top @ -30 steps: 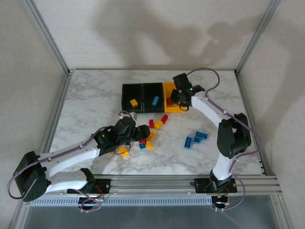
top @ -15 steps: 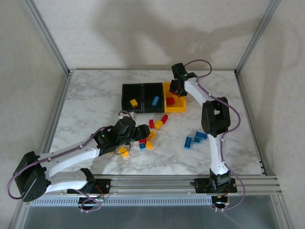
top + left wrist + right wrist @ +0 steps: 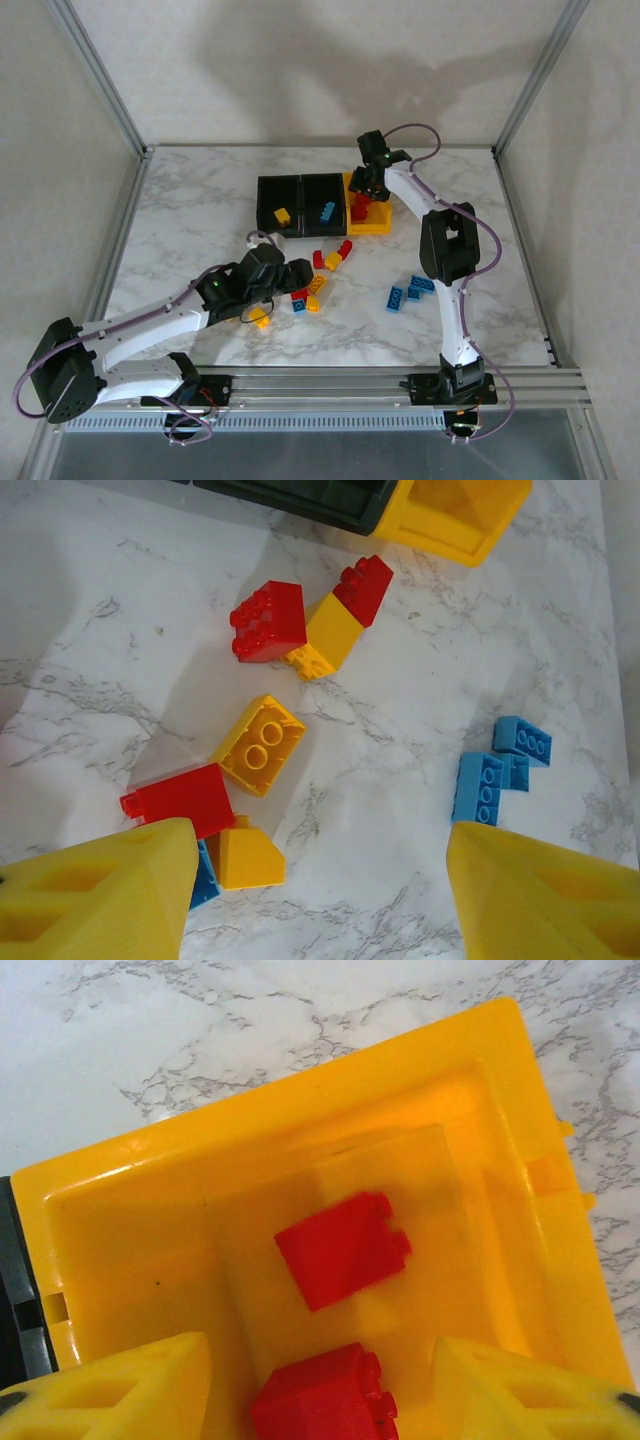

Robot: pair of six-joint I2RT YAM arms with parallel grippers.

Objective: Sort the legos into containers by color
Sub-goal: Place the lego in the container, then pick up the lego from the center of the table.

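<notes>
Bins (image 3: 300,190) were set in a row toward 12 o'clock on the table (image 3: 200,220), two black and, at the 3 o'clock end, a yellow bin (image 3: 372,229). The right gripper (image 3: 364,190) was poised over the yellow bin, its fingers (image 3: 120,1390) spread and touching nothing. Two red bricks (image 3: 342,1250) were seen on that bin's floor, one of them between the fingertips but apart from both. A yellow brick (image 3: 282,215) was seen in the black bin at the 9 o'clock end, and a blue brick (image 3: 327,211) in the middle one. The left gripper (image 3: 303,280) was poised well above the 8 o'clock edge of a loose heap (image 3: 325,262) of red, yellow and blue bricks near the table's middle, fingers spread, nothing pinched. Blue bricks (image 3: 396,298) lay close together at 3 o'clock of the heap.
</notes>
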